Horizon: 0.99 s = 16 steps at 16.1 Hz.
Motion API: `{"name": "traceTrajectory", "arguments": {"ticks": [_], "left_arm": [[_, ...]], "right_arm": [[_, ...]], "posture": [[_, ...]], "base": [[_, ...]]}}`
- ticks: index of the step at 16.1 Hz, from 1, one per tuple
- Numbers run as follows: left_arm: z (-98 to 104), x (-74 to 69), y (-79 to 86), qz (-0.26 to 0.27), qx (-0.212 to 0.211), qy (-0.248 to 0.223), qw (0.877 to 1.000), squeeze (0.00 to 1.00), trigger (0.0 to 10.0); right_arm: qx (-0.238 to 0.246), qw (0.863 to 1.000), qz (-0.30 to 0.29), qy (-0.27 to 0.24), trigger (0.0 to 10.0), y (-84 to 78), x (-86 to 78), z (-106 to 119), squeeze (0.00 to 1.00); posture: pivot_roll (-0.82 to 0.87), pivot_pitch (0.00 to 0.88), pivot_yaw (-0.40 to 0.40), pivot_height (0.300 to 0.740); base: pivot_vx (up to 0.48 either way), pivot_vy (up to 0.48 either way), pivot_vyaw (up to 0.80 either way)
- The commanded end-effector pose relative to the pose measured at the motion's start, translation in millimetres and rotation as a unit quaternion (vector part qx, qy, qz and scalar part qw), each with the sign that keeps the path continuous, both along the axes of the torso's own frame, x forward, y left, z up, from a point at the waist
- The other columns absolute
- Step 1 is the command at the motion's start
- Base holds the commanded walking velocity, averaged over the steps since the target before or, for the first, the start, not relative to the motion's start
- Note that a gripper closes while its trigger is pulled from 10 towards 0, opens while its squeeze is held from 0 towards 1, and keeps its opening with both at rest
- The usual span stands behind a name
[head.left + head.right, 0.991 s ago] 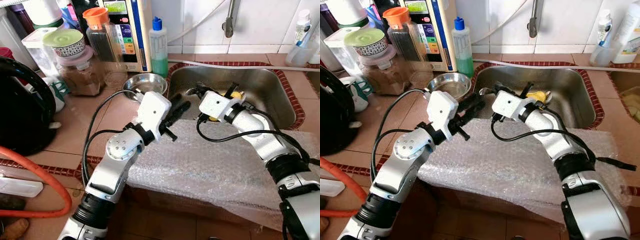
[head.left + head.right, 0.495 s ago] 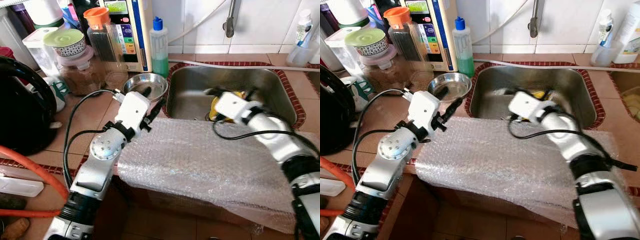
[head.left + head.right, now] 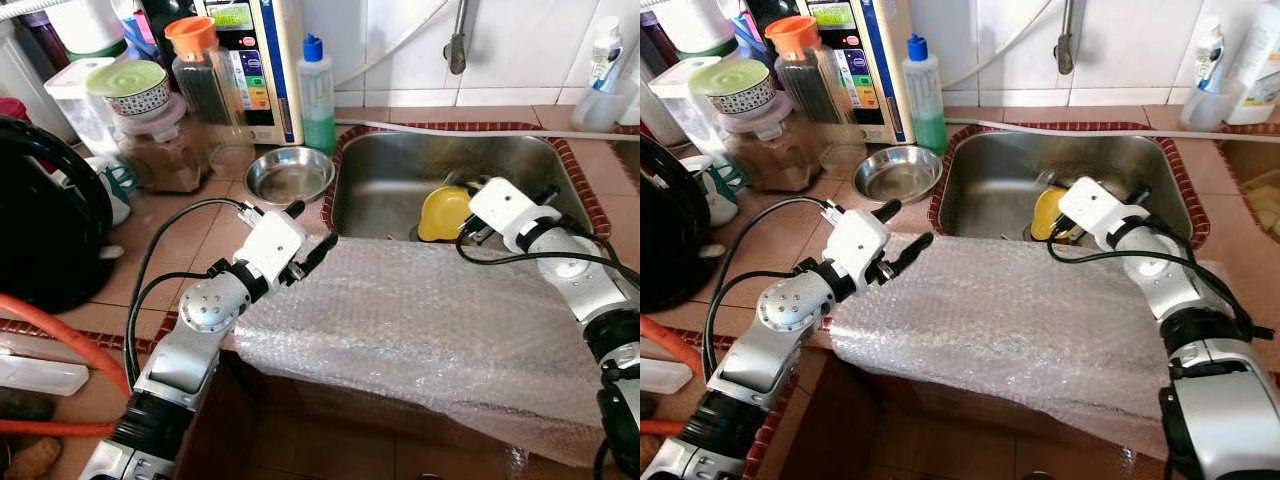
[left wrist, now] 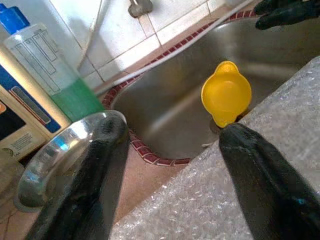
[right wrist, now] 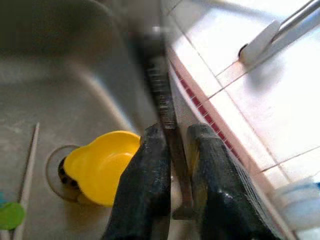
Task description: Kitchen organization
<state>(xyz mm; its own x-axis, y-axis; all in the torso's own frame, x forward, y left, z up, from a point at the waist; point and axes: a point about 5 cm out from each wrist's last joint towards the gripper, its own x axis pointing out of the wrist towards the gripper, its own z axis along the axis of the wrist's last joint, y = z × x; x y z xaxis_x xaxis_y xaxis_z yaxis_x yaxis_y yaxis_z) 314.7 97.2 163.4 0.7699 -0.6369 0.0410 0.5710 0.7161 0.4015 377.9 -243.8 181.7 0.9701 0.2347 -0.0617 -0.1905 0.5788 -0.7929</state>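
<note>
A sheet of bubble wrap (image 3: 420, 320) lies over the counter's front edge and the near rim of the steel sink (image 3: 400, 165). A yellow bowl (image 3: 445, 213) rests on the sink's drain. My left gripper (image 3: 308, 232) is open over the wrap's left corner, with nothing between its fingers. In the left wrist view the yellow bowl (image 4: 226, 93) lies ahead of those fingers. My right gripper (image 5: 176, 132) is in the sink just right of the bowl. It is shut on a thin metal utensil (image 5: 162, 95).
A small steel bowl (image 3: 290, 172) sits on the counter left of the sink. Behind it stand a green soap bottle (image 3: 318, 95), jars (image 3: 160, 140) and a water purifier (image 3: 250, 60). A black kettle (image 3: 40, 220) and an orange hose (image 3: 90, 370) are at the left.
My right gripper has moved to the right across the sink, uncovering the yellow bowl. My left gripper has drawn back from the sink rim toward the wrap's left corner.
</note>
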Motion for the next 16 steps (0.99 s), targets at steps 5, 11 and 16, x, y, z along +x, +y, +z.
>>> {"name": "traceTrajectory", "arguments": {"ticks": [5, 11, 16], "left_arm": [[-7, 2.0, 3.6, -0.013, 0.028, 0.024, 0.999, 1.0, 10.0], [-6, 2.2, 1.6, -0.027, 0.017, 0.035, 0.999, 1.0, 10.0], [-4, 9.3, 2.9, 0.011, 0.009, 0.024, 1.0, 1.0, 10.0]], "right_arm": [[0.079, 0.996, -0.009, 0.035, 10.0, 4.3, 4.3, -2, 1.0], [0.158, 0.985, -0.036, 0.051, 10.0, 0.5, 6.5, -2, 1.0], [0.188, 0.982, -0.02, 0.008, 10.0, 7.4, 8.8, 14, 1.0]], "posture": [[-0.28, 0.109, 0.184, 0.74], [-0.28, 0.104, 0.184, 0.74], [-0.28, 0.092, 0.179, 0.74]], "base": [[0.0, 0.0, 0.0], [0.0, 0.0, 0.0], [0.0, 0.0, 0.0]]}}
